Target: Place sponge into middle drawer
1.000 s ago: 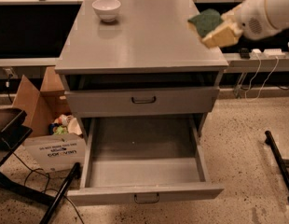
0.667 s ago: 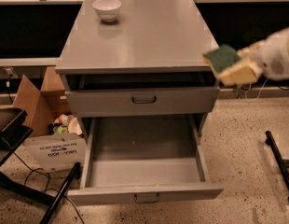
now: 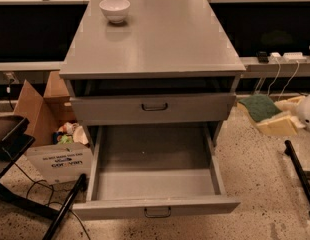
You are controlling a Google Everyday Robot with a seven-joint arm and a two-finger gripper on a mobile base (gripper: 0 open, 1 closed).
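Gripper (image 3: 285,116) pinches sponge (image 3: 259,109) right of cabinet (image 3: 155,44); best carried left over open middle drawer (image 3: 195,207) before release.

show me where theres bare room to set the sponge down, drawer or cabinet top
The middle drawer is pulled out and bare from wall to wall. The cabinet top is free except the white bowl at its back left corner. Crowded: the floor left of it, with the cardboard box. The gripper holds the sponge right of the cabinet.
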